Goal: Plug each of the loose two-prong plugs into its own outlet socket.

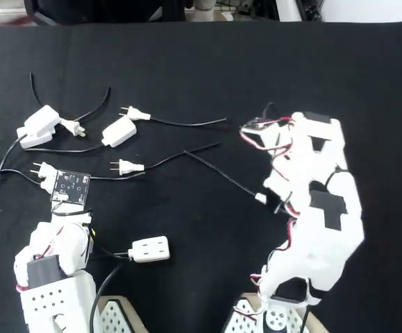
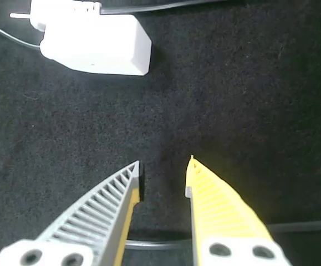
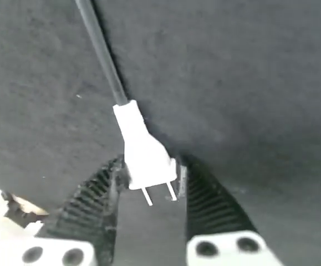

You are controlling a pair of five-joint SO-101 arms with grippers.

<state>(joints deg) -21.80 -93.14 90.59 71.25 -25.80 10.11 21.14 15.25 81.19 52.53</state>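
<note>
Right tool (image 3: 151, 176) is clamped on a white two-prong plug (image 3: 145, 157). The plug has a smooth moulded plastic body that narrows toward its round black cord (image 3: 102, 55), and two thin bare metal prongs point at my wrist camera. From the high view I place it right of centre, under the right arm, just above the black felt-like surface (image 1: 367, 90). Left tool (image 2: 164, 177) stands open above the cloth, with one ribbed finger grey and one yellow. A white, rounded outlet block (image 2: 93, 41) lies beyond its tips.

no readable text, labels or numbers anywhere
</note>
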